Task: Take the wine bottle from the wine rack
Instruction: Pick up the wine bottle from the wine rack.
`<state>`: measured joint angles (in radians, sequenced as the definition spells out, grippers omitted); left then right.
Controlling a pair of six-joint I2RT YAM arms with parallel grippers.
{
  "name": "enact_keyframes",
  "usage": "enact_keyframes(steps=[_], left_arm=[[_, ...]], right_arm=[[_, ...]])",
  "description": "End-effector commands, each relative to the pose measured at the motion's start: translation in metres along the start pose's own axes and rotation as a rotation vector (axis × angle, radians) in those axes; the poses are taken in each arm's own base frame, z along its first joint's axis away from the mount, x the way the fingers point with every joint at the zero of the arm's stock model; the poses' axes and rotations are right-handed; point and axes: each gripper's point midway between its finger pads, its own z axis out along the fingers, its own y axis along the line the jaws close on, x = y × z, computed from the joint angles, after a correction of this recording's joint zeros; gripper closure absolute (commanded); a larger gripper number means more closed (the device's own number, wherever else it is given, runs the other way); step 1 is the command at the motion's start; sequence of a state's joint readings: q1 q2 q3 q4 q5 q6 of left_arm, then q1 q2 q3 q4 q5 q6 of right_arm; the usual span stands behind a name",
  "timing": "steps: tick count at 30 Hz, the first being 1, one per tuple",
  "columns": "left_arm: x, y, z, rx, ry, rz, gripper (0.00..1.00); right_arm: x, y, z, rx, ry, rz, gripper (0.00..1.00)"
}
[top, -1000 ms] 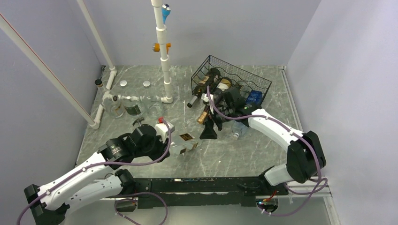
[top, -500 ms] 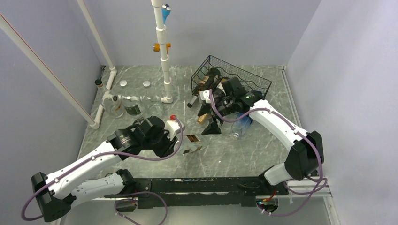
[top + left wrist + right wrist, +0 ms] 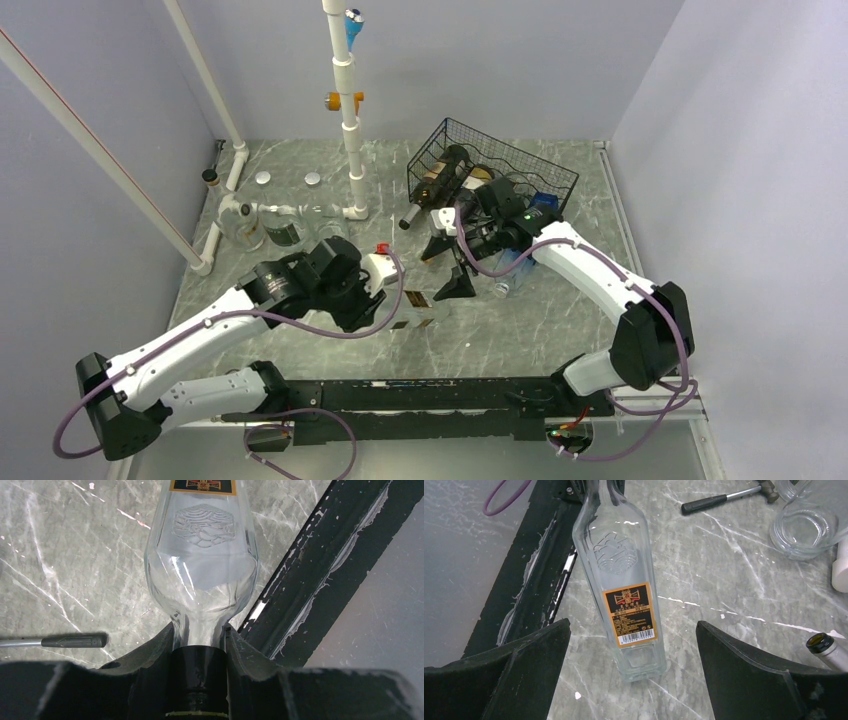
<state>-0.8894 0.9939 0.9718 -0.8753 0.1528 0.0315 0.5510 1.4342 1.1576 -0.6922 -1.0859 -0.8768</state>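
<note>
The left hand (image 3: 200,636) is clamped on the neck of the clear glass bottle (image 3: 616,550), which is held up at six o'clock above the worktop (image 3: 300,205), well apart from the wine rack (image 3: 505,160) at one o'clock. The right hand (image 3: 448,265) hangs wide open over it. Gripped only at the neck, it may pivot and strike the front rail (image 3: 325,570).

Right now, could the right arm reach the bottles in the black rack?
Probably: the wine rack sits just behind the open right gripper, which faces away toward the clear bottle and must turn round.
</note>
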Motion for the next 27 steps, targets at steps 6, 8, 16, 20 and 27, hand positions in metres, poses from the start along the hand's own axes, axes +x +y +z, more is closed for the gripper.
enact_keyframes(steps=[6, 8, 16, 20, 27], left_arm=[[-0.071, -0.009, -0.021, 0.052, -0.181, 0.074, 1.00], [-0.075, -0.009, -0.020, 0.057, -0.179, 0.075, 1.00], [-0.096, -0.012, -0.017, 0.079, -0.183, 0.073, 1.00], [-0.106, -0.013, -0.017, 0.091, -0.186, 0.071, 1.00], [-0.116, -0.014, -0.011, 0.104, -0.202, 0.069, 1.00]], right_arm=[[-0.013, -0.001, 0.003, 0.005, -0.098, -0.089, 0.00], [-0.011, -0.001, 0.004, 0.010, -0.108, -0.073, 0.00], [-0.008, -0.001, 0.014, -0.003, -0.170, 0.011, 0.00], [-0.002, 0.005, 0.021, -0.026, -0.183, 0.032, 0.00], [0.008, 0.019, 0.037, -0.098, -0.199, 0.047, 0.00]])
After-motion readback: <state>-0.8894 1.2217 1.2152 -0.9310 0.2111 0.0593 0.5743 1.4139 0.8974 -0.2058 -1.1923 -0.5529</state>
